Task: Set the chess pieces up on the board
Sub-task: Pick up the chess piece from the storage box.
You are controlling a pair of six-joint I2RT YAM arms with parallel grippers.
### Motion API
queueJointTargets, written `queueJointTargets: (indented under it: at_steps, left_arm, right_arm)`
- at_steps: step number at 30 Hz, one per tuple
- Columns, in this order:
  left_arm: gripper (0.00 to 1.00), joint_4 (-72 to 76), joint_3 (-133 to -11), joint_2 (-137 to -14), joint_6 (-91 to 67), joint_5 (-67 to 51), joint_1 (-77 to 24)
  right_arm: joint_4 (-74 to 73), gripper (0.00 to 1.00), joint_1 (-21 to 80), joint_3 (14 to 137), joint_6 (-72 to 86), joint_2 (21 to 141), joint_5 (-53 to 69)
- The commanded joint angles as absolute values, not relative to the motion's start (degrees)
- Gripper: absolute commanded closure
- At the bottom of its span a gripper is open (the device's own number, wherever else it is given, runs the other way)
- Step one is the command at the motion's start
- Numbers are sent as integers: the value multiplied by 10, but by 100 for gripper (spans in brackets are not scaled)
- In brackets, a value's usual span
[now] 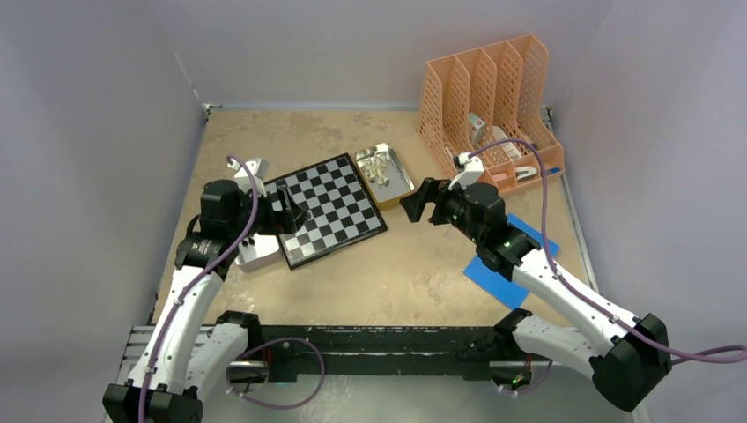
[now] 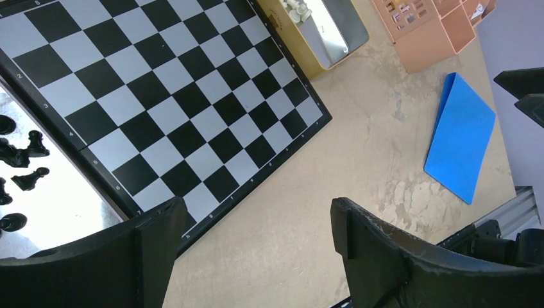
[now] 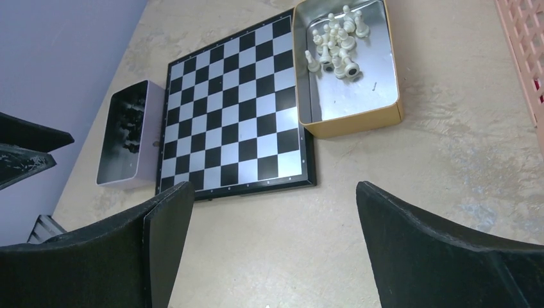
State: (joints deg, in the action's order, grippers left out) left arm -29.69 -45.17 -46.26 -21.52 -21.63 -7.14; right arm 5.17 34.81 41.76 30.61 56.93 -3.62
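- The board sits bare, mid-left on the worktop: black-and-white checks, thin dark border.
- Black pieces sit in the silver tray on its left, pale pieces in the gold tray on its right. We guess that's one set per arm.
- Left tool and right tool both gape wide, holding nothing.

Pale chessmen in tray beside board

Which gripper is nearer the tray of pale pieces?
Right. The right gripper is just off the near side of the tray; the left gripper is over the left edge of the board.
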Motion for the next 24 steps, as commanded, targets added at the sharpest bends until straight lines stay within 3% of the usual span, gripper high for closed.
queueJointTargets:
  at_steps: [1, 10, 17, 21, 24]
  left_arm:
    - [17, -283, -457, -467, -221, -218, -71]
    - [17, -309, -470, -455, -233, -215, -71]
    - [17, -316, -458, -429, -237, -197, -71]
    - [17, -312, -452, -424, -236, -184, -71]
    - [17, -313, -453, -423, -233, -183, -71]
  right_arm:
    - [72, 1, 345, 433, 320, 574, -58]
    - [113, 1, 346, 472, 311, 611, -54]
    - [158, 3, 345, 539, 253, 715, -80]
    - [195, 14, 346, 580, 212, 793, -98]
    - [183, 35, 346, 636, 193, 871, -125]
